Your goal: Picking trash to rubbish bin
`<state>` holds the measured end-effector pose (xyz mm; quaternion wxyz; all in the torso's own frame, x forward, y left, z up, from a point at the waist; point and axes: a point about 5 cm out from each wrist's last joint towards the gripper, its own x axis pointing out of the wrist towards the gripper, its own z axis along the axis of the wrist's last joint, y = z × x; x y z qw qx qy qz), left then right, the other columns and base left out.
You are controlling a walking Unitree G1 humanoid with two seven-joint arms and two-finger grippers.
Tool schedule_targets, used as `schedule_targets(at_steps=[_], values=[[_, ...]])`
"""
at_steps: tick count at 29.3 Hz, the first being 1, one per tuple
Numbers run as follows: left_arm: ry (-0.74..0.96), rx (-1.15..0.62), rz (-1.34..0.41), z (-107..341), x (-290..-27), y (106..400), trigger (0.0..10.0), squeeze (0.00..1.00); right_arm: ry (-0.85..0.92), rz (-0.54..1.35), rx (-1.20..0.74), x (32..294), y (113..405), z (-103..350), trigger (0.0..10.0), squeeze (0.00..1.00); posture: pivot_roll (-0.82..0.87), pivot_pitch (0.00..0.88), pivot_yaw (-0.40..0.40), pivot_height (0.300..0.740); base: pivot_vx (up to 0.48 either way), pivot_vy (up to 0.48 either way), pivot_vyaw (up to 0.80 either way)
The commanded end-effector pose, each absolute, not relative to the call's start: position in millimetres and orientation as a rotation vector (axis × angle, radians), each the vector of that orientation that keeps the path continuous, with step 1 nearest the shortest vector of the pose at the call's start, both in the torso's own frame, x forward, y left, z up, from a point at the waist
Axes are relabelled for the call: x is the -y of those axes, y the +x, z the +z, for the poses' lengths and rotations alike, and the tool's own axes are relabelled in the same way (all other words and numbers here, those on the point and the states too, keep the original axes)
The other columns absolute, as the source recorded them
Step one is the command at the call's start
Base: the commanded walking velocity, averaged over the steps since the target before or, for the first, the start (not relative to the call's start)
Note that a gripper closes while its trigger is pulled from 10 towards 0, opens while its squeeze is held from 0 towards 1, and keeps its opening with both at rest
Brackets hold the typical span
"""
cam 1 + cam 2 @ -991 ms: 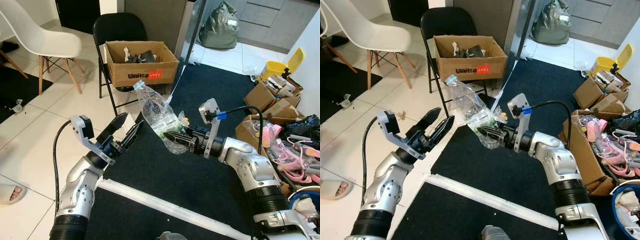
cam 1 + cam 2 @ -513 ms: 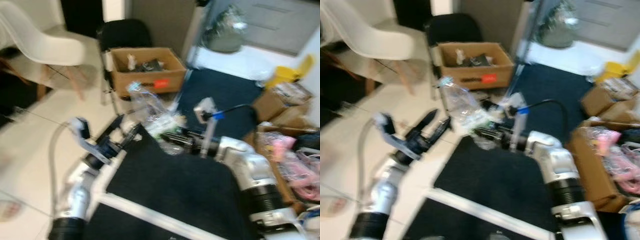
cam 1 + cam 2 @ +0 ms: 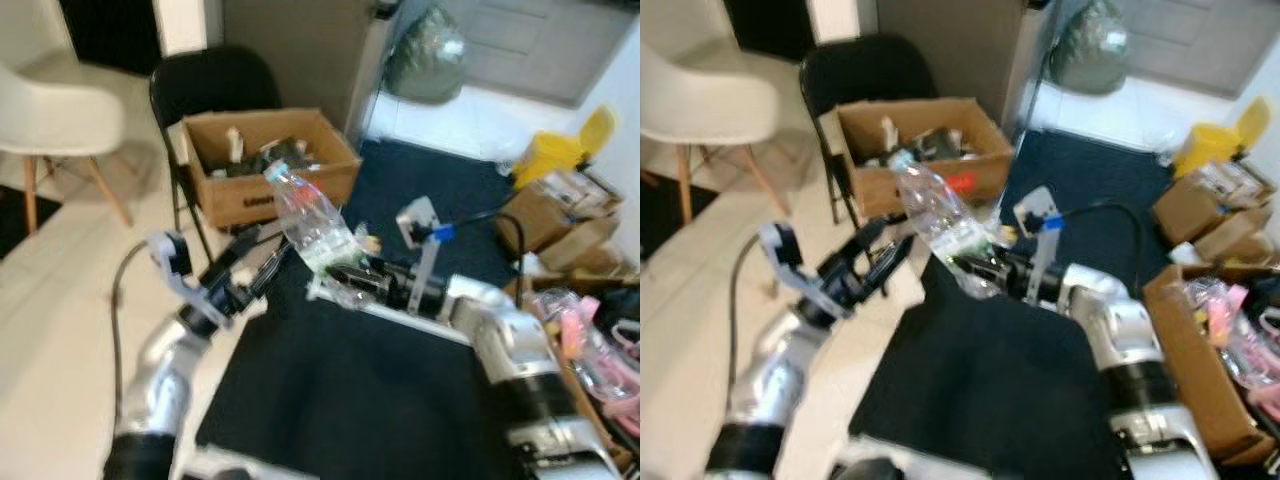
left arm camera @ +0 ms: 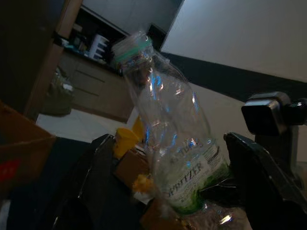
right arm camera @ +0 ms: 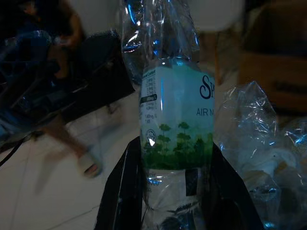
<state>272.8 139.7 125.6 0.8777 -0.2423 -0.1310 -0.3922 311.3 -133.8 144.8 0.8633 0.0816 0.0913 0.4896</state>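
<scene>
The pick-up half of the job looks done. The right end effector (image 3: 350,278) is clamped on the lower body of a crumpled clear plastic bottle (image 3: 313,222), which it carries in the air with the cap tilted toward 11 o'clock. The right wrist view shows both black fingers (image 5: 120,191) pressed against the green label. The left end effector (image 3: 258,268) hovers just beside the bottle at 9 o'clock, its fingers spread and empty. What is left is the drop: the yellow container with its lid open, beyond the cardboard boxes at 2 o'clock, appears to serve as the bin.

Compared with a second ago, the camera has moved, so the cardboard box on the black folding chair sits closer and more central, just beyond the bottle cap. The white chair (image 3: 60,118) has slid toward the frame edge at 9 o'clock. The grip itself looks unchanged.
</scene>
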Motion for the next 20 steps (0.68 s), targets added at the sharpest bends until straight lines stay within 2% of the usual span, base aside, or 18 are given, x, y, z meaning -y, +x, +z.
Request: schedule_targets(at_steps=[1, 2, 20], values=[[-0.507, 0.259, -0.849, 124.8, -132.1, 271.9, 10.0, 0.00, 0.162, 0.999, -0.204, 142.8, 309.7, 141.7, 10.0, 0.00, 0.01, 0.000, -0.068, 0.740, 0.480, 0.000, -0.79], [-0.507, 0.259, -0.849, 124.8, -132.1, 271.9, 10.0, 0.00, 0.164, 0.998, -0.204, 142.9, 309.8, 141.7, 10.0, 0.00, 0.01, 0.000, -0.068, 0.740, 0.480, 0.000, -0.79], [-0.505, 0.254, -0.854, 123.1, -132.0, 271.7, 10.0, 0.00, 0.165, 0.996, -0.196, 142.9, 310.2, 142.0, 10.0, 0.00, 0.01, 0.000, -0.074, 0.740, 0.480, 0.000, 0.00]])
